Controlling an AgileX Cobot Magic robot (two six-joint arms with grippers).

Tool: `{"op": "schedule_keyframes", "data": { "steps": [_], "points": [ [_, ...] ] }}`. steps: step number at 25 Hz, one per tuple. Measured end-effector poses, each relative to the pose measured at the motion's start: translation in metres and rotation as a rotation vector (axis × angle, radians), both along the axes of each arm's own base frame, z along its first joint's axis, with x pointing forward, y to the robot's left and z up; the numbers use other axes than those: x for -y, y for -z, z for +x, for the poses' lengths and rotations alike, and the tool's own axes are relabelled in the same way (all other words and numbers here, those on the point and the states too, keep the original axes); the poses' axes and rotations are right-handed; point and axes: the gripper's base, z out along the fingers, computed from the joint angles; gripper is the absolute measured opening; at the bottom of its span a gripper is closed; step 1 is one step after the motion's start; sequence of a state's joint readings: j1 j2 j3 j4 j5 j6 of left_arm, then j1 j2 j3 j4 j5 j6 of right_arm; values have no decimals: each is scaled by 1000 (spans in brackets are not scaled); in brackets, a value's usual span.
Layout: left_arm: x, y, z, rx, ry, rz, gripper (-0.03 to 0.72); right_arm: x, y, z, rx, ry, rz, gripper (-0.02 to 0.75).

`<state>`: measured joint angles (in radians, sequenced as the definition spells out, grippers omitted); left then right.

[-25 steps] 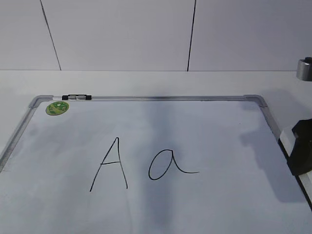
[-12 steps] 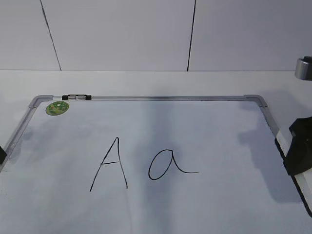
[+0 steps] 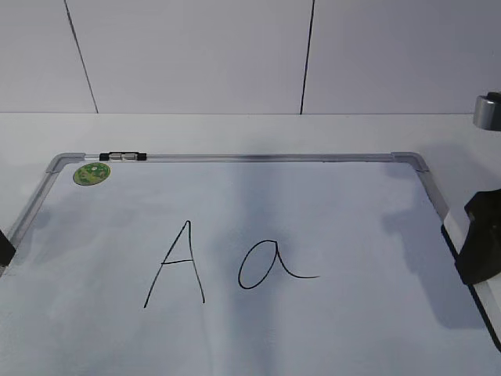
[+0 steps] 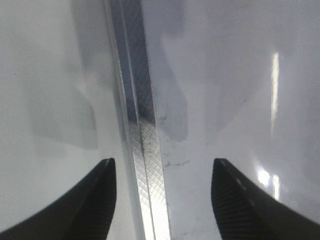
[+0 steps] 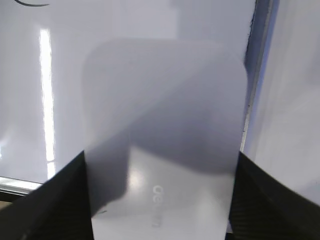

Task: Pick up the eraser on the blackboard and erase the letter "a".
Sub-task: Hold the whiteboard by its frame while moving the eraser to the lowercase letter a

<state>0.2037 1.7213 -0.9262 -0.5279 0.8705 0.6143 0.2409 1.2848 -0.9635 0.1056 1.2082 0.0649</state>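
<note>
The eraser is a white rounded block with grey print, lying on the blackboard at its right edge. My right gripper has a finger pressed on each long side of it. In the exterior view the gripper is at the far right, with the eraser's white end showing beside it. The letter "a" is near the board's middle, well left of the eraser. My left gripper is open and empty above the board's left frame; only its tip shows in the exterior view.
A capital "A" stands just left of the "a". A round green sticker and a black clip are at the board's top left corner. The silver cylinder at the far right is part of my right gripper.
My right gripper with the eraser has barely moved. My left gripper's tip has come into view at the left edge.
</note>
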Motion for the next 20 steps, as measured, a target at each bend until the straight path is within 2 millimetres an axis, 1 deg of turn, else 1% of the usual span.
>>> {"op": "schedule_keyframes", "data": {
  "steps": [9, 12, 17, 20],
  "points": [
    [-4, 15, 3, -33, -22, -40, 447, 0, 0, -1, -6, 0, 1, 553],
    [-7, 13, 7, -25, -30, -53, 440, 0, 0, -1, -7, 0, 2, 553],
    [-10, 7, 13, -7, -29, -56, 391, 0, 0, -1, -7, 0, 2, 553],
    [-9, 11, 14, -23, -27, -65, 363, 0, 0, -1, -7, 0, 2, 553]
  ]
}}
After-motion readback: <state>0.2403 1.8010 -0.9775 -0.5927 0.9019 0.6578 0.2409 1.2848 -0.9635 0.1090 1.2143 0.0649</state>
